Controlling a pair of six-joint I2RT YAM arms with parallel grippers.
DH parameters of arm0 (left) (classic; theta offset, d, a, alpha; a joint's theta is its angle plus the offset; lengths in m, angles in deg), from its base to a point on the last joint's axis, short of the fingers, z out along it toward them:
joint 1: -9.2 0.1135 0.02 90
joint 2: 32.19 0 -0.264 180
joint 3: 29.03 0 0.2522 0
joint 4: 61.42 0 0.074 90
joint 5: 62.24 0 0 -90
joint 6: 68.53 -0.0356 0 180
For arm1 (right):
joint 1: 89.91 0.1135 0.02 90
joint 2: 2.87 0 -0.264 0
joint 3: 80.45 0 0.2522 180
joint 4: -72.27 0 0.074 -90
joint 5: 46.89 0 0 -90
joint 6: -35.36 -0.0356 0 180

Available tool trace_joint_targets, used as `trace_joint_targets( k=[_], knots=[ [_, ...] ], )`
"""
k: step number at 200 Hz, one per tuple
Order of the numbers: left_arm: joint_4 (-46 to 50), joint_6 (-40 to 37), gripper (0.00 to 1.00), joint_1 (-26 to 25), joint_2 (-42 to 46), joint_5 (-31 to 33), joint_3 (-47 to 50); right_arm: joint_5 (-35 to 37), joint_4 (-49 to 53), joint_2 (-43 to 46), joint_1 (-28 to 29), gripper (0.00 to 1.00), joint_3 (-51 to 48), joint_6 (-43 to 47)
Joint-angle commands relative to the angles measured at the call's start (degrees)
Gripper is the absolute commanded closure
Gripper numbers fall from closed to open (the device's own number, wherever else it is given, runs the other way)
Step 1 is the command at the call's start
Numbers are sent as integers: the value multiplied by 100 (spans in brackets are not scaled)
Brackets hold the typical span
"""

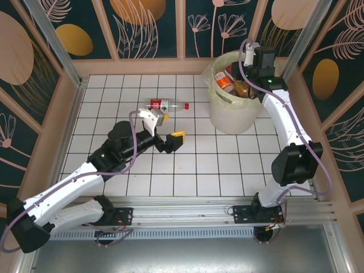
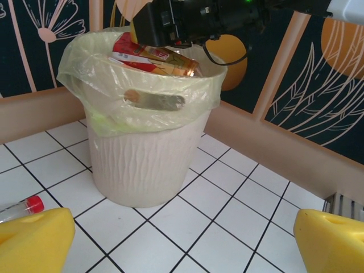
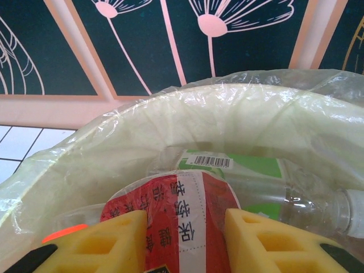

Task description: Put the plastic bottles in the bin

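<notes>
Over the round pale-yellow plastic bin (image 1: 227,116), right gripper (image 3: 185,244) pinches a likely light, slippery red-labelled plastic bottle (image 3: 190,196) mid-body; left gripper (image 2: 182,242) gapes.

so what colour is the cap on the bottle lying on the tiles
Red; the cap shows best in the left wrist view.

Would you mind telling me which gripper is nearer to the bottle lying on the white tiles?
Left. The left gripper hovers open just near-side of the lying bottle; the right gripper is away over the bin, shut on a red-wrapped bottle.
</notes>
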Motion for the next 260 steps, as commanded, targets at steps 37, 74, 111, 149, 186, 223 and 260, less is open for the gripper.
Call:
trace_joint_targets(
  k=[37,74,111,149,186,223,260],
  knots=[
    [355,-595,1,-39,-101,607,-34,24,119,251,66,51,-42,73],
    [630,-976,1,-28,-335,1076,-176,-145,41,524,59,43,171,11],
    [896,-1305,1,124,-776,1310,-509,-482,-180,1329,57,38,-516,-82],
    [1109,-1600,1,688,-1444,919,-999,-1172,-372,2496,66,35,-1705,-291],
    [1499,-2081,1,1088,-2278,675,-1652,-2057,-869,3853,119,32,-3215,-880],
    [1565,-2797,1,1424,-3061,496,-2021,-2366,-1191,4876,359,30,-4404,-1408],
    [1647,-3262,1,1661,-3737,601,-2312,-2559,-1568,5545,448,26,-5476,-1808]
  ],
)
